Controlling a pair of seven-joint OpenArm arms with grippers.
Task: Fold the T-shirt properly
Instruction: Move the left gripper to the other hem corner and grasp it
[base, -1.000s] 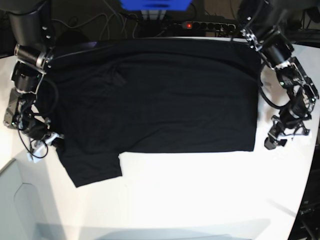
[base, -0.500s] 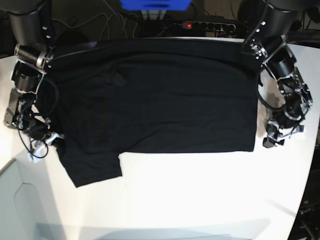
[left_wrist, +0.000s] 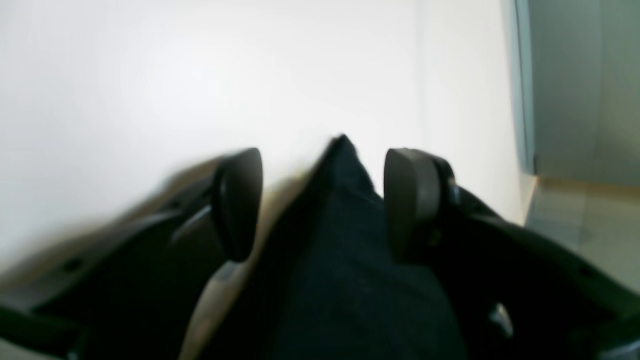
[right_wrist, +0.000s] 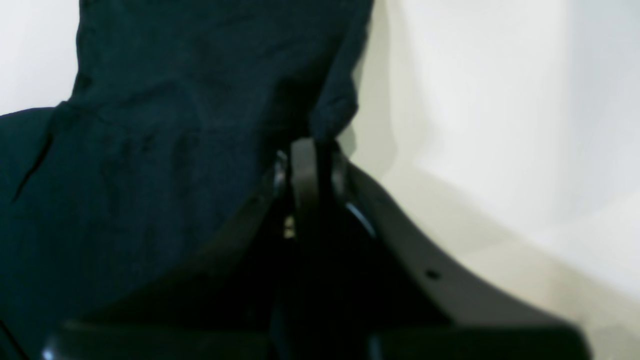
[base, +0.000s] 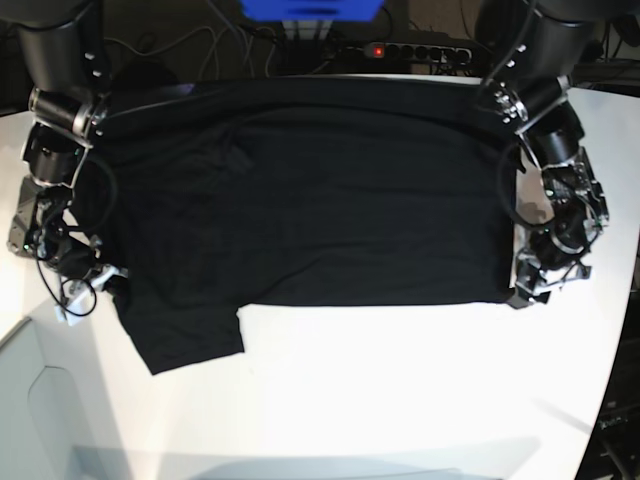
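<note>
**A:** ok so nearest the cam first, what's on the counter?

**B:** front part is bare white, then the T-shirt lies flat across the far half, spread wide. One sleeve hangs down toward the near edge on the base view's left, sticks out below the rest of the hem.

**A:** and the left pincer? where's the shirt rel. to it?

**B:** base view's right side, down at the shirt's near corner. Wrist cam shows the jaws spread apart w/ a peak of black fabric poking up right between them. Cloth sits closer to one finger, looks like it's brushing it, other finger has a gap of counter showing next to it. So released, not pinching anything atm.

**A:** right pincer?

**B:** opposite side, base view's left, by the sleeve edge. Clenched tight, fingers basically together. Its wrist cam has the shirt filling the left of the pic, and a folded lip of fabric comes down right to the fingertips. Looks like it's got that edge nipped, tho it's blurry so not 100% how much cloth is in there.

**A:** far end?

**B:** shirt's far edge runs right along the back edge of the counter, power strip w/ a red light behind it, plus cables.
</note>
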